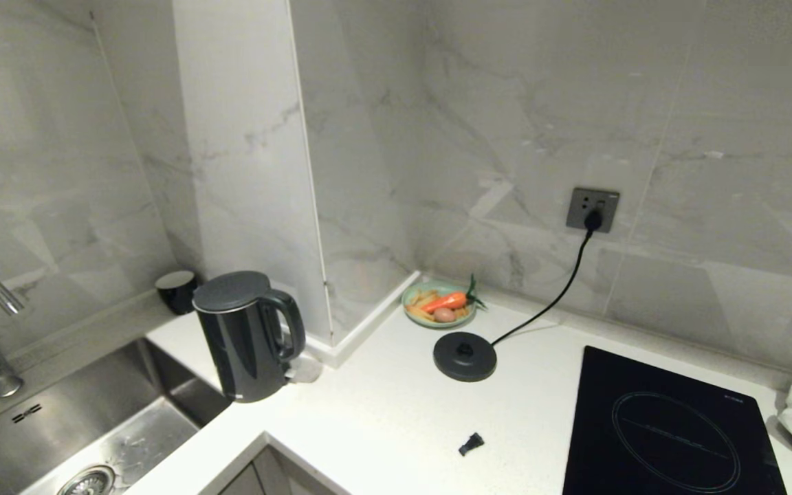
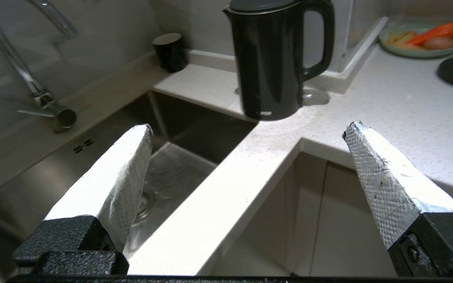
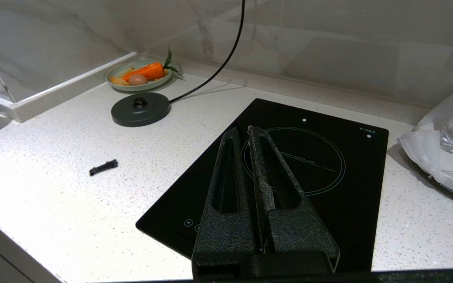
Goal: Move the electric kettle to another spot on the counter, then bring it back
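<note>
Though whether it holds water can't be told, the electric kettle (image 1: pixel 247 335) standing off its base disc (image 1: pixel 465 355) on the speckled stone counter (image 1: pixel 382 412) by the steel sink (image 1: pixel 86 426) looks rigid, top-heavy, glossy-slick; best taken by the loop handle. Left gripper (image 2: pixel 246 131) hangs spread wide, empty, short of it; right gripper (image 3: pixel 244 135) is pressed closed, empty, over the glass hob (image 3: pixel 328 157)

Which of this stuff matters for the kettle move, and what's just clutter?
Job: electric kettle, counter, left pincer, open and empty.

Lying about: base disc, food plate, black cup, hob, small black clip, sink.
</note>
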Controlling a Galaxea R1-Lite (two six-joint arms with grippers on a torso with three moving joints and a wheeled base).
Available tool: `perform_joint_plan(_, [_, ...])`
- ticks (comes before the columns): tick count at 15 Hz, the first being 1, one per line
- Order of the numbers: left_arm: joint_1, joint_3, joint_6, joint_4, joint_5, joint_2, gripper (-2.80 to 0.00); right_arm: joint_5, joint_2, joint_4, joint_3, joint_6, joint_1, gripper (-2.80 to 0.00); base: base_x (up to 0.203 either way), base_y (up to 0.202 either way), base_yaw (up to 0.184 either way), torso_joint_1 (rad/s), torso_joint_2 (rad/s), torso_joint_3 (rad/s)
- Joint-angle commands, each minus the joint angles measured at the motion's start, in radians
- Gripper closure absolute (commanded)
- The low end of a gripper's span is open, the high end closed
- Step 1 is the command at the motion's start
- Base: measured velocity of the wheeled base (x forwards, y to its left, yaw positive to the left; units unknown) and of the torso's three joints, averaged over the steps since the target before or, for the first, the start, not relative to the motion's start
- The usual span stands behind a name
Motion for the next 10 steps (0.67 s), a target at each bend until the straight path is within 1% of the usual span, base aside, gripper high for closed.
perform_joint_plan(1, [0.001,0.073,-0.040,-0.089,-0.070,-0.006,-2.80,0.000,0.000,0.000,0.000,0.000,0.000,0.00,0.000,0.000,0.000,0.000,0.00,0.000])
perform_joint_plan(2, [0.000,0.103,-0.042,-0.136,-0.101,-0.005,-2.80,0.000,0.000,0.000,0.000,0.000,0.000,0.00,0.000,0.000,0.000,0.000,0.00,0.000])
perform_joint_plan(3, [0.000,0.109,-0.047,-0.147,-0.107,-0.005,0.00,0.000,0.000,0.000,0.000,0.000,0.000,0.00,0.000,0.000,0.000,0.000,0.00,0.000])
perform_joint_plan(10, [0.000,0.109,-0.056,-0.147,-0.098,-0.005,0.00,0.000,0.000,0.000,0.000,0.000,0.000,0.00,0.000,0.000,0.000,0.000,0.00,0.000])
